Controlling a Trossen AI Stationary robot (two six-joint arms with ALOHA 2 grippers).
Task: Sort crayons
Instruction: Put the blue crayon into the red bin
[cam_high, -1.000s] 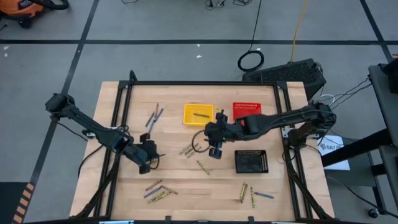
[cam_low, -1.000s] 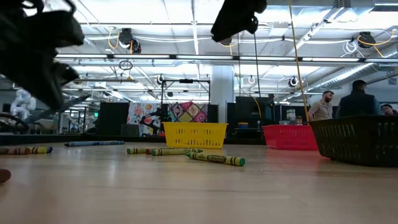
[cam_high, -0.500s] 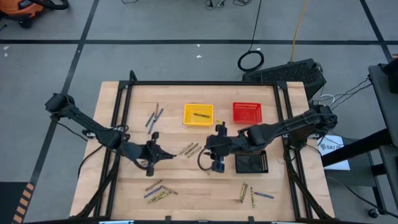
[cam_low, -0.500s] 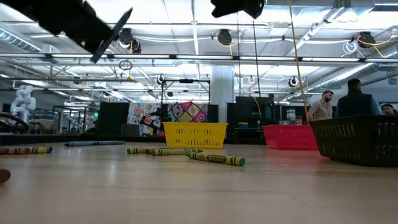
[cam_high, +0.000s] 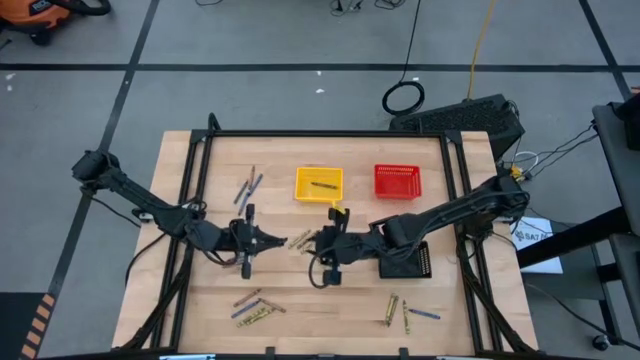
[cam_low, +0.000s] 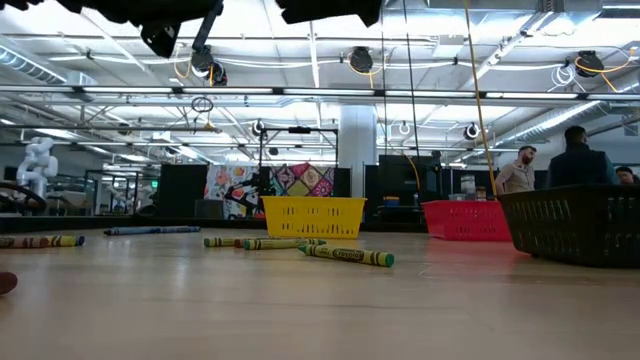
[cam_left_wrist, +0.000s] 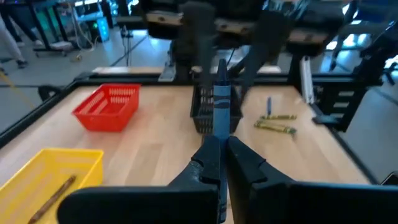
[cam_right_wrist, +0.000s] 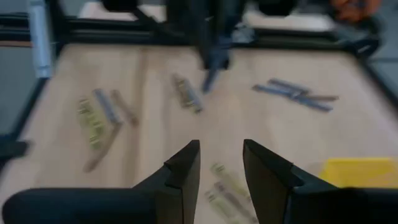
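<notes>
My left gripper (cam_high: 262, 241) is left of the table's middle, above the table, shut on a blue crayon (cam_left_wrist: 221, 102) that sticks out past its fingertips. My right gripper (cam_high: 320, 244) faces it from the right, open and empty; its wrist view (cam_right_wrist: 221, 165) shows the gap. Several yellow-olive crayons (cam_high: 305, 240) lie flat on the table between and below the two grippers. More crayons lie at the far left (cam_high: 247, 187), near left (cam_high: 254, 308) and near right (cam_high: 402, 311). One crayon (cam_high: 323, 185) lies in the yellow basket (cam_high: 302, 194). My left gripper pinches the blue crayon by its near end (cam_left_wrist: 219, 132) between the two fingers. The fingers are about level and point toward the table's right, and the crayon runs along them, straight out ahead. The crayon is lifted clear of the table.
The yellow basket stands about at the middle, toward the far edge; a red basket (cam_high: 397, 181) and a black basket (cam_high: 405, 260) stand right of the middle; my right arm reaches over the black one. A black frame runs along the table's edges. People stand in the room beyond (cam_low: 520, 170).
My left gripper has risen and gone toward the table's right, turning level with the blue crayon pointing right. My right gripper has come from near the yellow basket toward the near edge, then left, and now faces the left gripper.
</notes>
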